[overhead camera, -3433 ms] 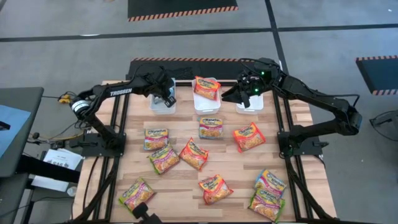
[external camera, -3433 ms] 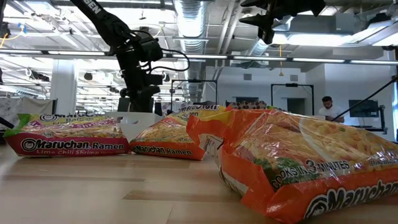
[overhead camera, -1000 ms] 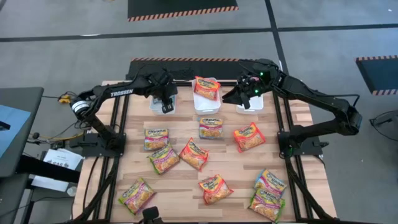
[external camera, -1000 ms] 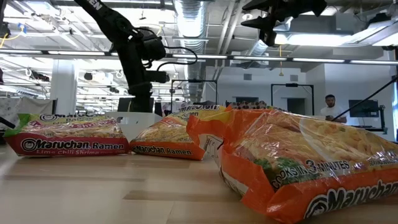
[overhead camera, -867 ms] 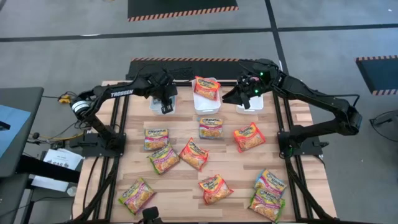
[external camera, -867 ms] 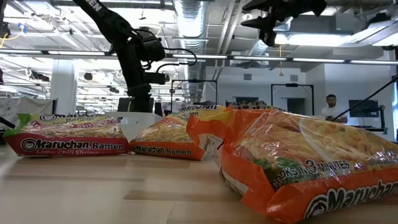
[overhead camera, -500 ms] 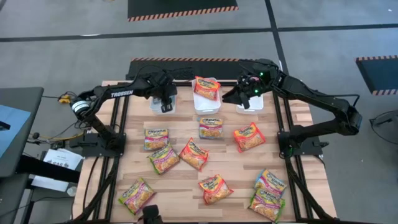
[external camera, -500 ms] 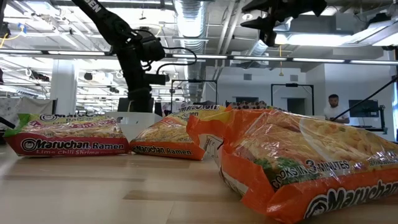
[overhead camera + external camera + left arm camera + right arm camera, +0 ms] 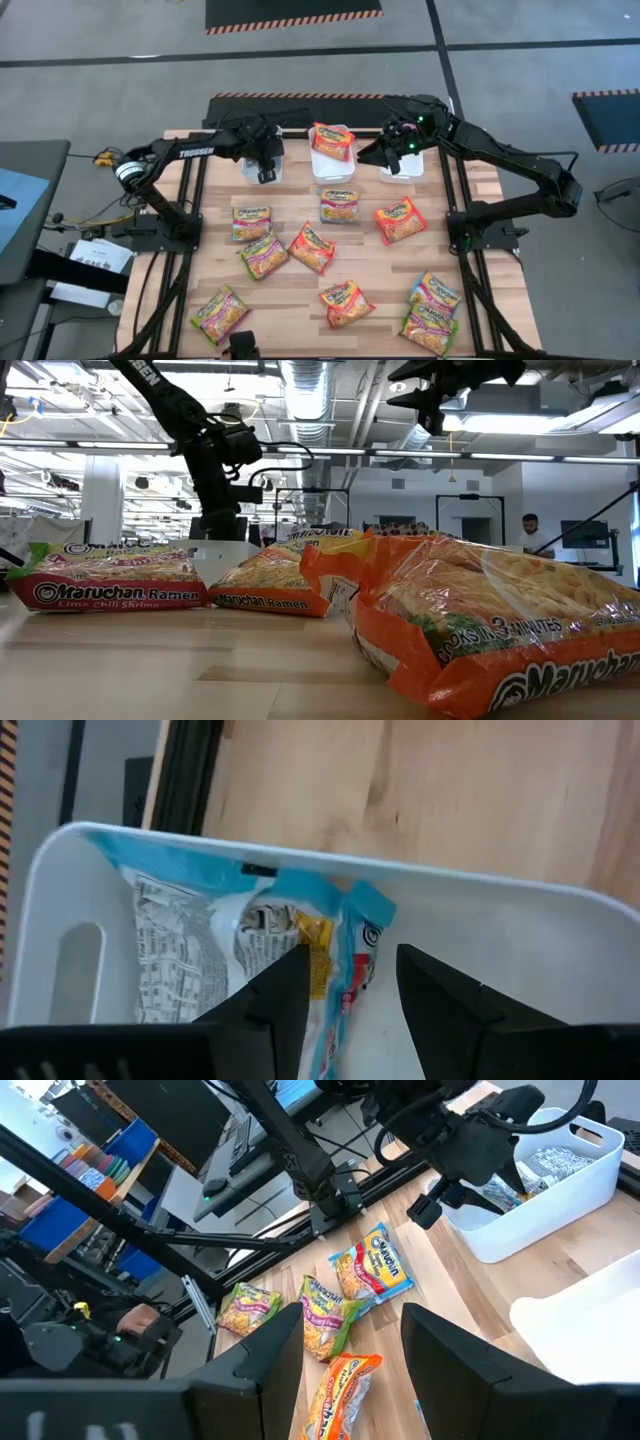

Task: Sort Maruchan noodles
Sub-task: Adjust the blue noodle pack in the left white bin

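Maruchan noodles packets lie scattered on the wooden table: a blue one [image 9: 339, 205], orange ones [image 9: 400, 219] [image 9: 311, 247] and green-pink ones [image 9: 263, 254] among several. A blue packet [image 9: 200, 950] lies inside the left white bin [image 9: 247, 172]. My left gripper [image 9: 265, 170] hangs just above that bin, open, its fingers [image 9: 270, 1005] apart over the packet. An orange packet [image 9: 332, 140] rests in the middle bin [image 9: 330, 168]. My right gripper [image 9: 366, 157] hovers open and holds nothing between the middle bin and the right bin [image 9: 402, 172].
Black frame rails run along both table sides. In the low view a large orange packet [image 9: 480, 630] lies closest, with a lime chili shrimp packet [image 9: 110, 580] at the left. A person [image 9: 527, 532] stands far off in the room behind.
My left gripper has drifted slightly towards the front of the left bin, with the blue packet staying in the bin. The right arm has not moved.
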Controlling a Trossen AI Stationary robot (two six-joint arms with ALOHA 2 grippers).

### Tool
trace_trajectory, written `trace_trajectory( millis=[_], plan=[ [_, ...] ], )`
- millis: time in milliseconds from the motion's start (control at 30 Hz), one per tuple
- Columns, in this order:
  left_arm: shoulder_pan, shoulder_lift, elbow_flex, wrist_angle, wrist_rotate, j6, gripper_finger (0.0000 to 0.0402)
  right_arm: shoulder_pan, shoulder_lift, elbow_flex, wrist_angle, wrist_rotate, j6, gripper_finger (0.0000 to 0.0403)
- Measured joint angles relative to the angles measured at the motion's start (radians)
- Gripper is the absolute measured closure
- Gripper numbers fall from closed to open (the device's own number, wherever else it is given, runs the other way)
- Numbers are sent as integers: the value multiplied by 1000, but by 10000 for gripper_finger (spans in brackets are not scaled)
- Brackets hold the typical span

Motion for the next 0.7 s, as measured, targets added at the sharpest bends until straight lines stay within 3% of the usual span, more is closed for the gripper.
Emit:
trace_trajectory(
  millis=[233,467,700],
  plan=[
    [0,0,-9,46,-80,3,264,0,0,0,0,0,0,207],
    [16,3,-9,60,-43,4,264,0,0,0,0,0,0,207],
    [20,106,-5,68,-33,-37,264,1,0,0,0,0,11,207]
  ],
)
